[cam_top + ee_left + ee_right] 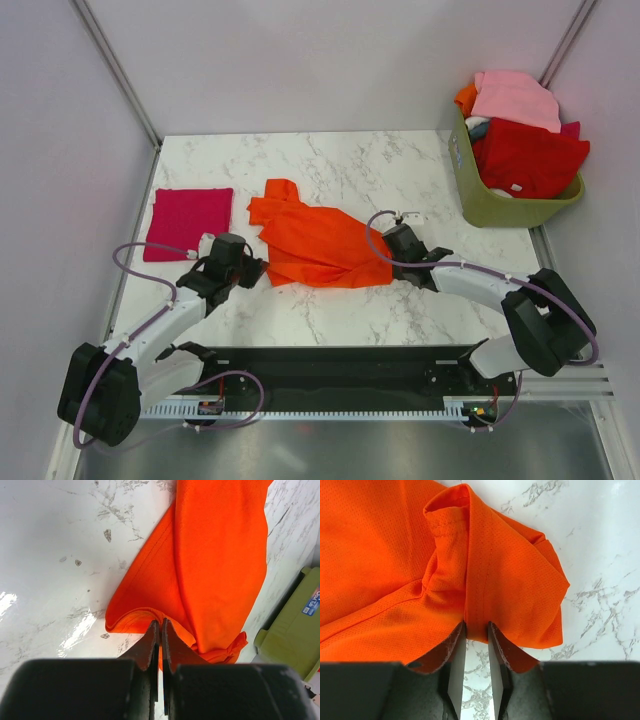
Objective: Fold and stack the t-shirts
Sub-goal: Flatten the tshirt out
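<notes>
Slantwise — orange t-shirt (320, 250), long axis far-left to near-right.

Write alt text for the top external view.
Two robot arms handle a crumpled orange t-shirt on a marble table, the left pincer holding its left edge and the right pincer closing on its right. A folded crimson t-shirt lies to the left; a green basket of clothes stands at the far right.
</notes>
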You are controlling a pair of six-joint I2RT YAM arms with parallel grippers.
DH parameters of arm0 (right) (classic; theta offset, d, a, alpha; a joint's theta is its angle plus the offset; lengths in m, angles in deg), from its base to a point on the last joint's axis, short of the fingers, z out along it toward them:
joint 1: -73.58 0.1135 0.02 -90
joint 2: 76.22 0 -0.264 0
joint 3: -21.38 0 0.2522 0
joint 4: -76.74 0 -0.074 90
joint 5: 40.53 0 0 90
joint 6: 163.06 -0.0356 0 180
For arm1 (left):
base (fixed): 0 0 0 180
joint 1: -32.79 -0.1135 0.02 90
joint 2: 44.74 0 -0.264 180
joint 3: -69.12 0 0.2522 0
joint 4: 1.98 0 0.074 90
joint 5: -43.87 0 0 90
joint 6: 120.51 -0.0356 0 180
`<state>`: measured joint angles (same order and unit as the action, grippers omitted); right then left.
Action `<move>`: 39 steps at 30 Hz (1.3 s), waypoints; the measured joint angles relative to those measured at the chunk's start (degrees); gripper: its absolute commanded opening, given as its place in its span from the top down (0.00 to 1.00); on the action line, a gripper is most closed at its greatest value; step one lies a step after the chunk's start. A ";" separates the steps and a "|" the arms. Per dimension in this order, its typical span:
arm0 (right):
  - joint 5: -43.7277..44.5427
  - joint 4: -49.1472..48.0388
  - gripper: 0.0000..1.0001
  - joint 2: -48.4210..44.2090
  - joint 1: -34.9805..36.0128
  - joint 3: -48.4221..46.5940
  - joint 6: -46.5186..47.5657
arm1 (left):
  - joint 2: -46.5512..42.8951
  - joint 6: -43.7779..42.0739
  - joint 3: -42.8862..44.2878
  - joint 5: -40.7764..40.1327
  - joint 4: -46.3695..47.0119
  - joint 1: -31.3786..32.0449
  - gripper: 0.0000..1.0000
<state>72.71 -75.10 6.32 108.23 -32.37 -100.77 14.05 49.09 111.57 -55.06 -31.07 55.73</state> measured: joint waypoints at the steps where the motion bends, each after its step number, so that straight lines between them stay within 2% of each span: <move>1: 0.24 0.07 0.69 -0.11 0.00 0.00 -0.09 | 0.00 -0.09 0.00 0.00 0.00 0.00 0.98; 3: 0.52 0.33 0.69 -0.92 0.00 0.02 -0.11 | 0.00 -0.37 0.00 0.00 0.00 0.00 0.98; 5: 0.68 0.79 0.74 -2.93 0.00 0.11 -0.13 | 0.00 -0.46 0.00 -0.02 0.00 0.00 0.98; 8: 1.01 1.09 0.90 -7.02 0.00 0.22 -0.35 | 0.09 -0.59 0.00 0.00 0.00 0.00 0.98; 9: 1.11 1.11 1.00 -7.98 0.00 0.22 -0.52 | 0.13 -0.63 0.00 -0.02 0.00 0.00 0.98; 20: 3.54 4.33 1.00 -10.19 -0.87 0.22 -2.29 | 0.33 -1.11 0.00 -0.13 0.00 -0.11 0.98; 28: 3.06 4.85 1.00 -16.06 -12.28 0.07 -4.07 | 3.56 -3.02 1.14 -1.36 -1.07 -2.23 0.98; 32: 0.66 6.80 1.00 -16.46 -17.05 -3.82 -3.34 | 7.87 -6.03 7.32 -0.85 -3.85 -5.29 0.98; 39: -1.64 10.62 1.00 -16.44 -18.05 -22.80 -1.14 | 9.29 -14.05 26.86 1.77 -9.57 -10.16 0.98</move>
<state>71.07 -64.48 -10.12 90.18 -55.16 -101.90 23.34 35.03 138.43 -53.29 -40.65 45.57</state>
